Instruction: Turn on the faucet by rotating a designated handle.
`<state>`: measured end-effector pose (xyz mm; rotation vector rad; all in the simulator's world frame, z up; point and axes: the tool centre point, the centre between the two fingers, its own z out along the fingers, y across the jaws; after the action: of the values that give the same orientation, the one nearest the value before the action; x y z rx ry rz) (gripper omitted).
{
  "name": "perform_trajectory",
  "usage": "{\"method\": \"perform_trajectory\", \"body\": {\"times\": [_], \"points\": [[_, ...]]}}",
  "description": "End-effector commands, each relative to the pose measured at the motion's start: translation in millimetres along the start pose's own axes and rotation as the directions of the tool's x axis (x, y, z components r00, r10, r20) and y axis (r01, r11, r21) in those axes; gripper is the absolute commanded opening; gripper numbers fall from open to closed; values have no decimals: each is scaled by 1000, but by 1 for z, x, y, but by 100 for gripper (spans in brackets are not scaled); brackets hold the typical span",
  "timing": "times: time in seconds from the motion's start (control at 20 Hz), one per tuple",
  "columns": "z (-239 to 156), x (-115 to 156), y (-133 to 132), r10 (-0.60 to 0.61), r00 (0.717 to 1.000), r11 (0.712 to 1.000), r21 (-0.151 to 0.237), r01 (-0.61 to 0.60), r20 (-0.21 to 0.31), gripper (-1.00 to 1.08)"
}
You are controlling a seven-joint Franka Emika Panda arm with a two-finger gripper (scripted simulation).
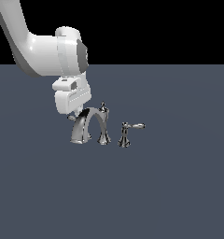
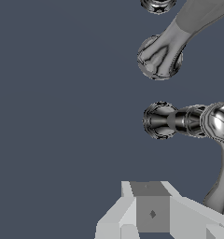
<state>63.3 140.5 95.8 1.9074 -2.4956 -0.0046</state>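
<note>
The faucet (image 1: 89, 124) is a small chrome set on the grey floor, with an arched spout, a finial-topped post (image 1: 103, 127) and a separate lever post (image 1: 125, 134) toward the exterior view's right. The handle (image 1: 71, 117) shows only as a short rounded stub past the spout, on the exterior view's left. My gripper (image 1: 75, 113) hangs right above that stub, its fingers partly hidden behind the arch. In the wrist view the gripper (image 2: 152, 212) appears as one closed block, shut on nothing, beside the chrome handle (image 2: 219, 125) and its round base (image 2: 159, 120).
The spout's flared foot (image 2: 158, 58) and another chrome base (image 2: 157, 4) lie beyond the handle in the wrist view. My white arm (image 1: 39, 51) comes down from the exterior view's upper left. Flat grey floor (image 1: 179, 186) surrounds the faucet.
</note>
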Motion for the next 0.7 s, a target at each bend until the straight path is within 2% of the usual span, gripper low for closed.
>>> {"method": "perform_trajectory", "body": {"times": [0.0,0.15,0.65], "points": [[1,0,-1,5,1000,1000,3,-5,-1,-100],[1,0,0,3,1000,1000,2,-3,-1,-100],[1,-14,34,4,1000,1000,2,-4,-1,-100]]}}
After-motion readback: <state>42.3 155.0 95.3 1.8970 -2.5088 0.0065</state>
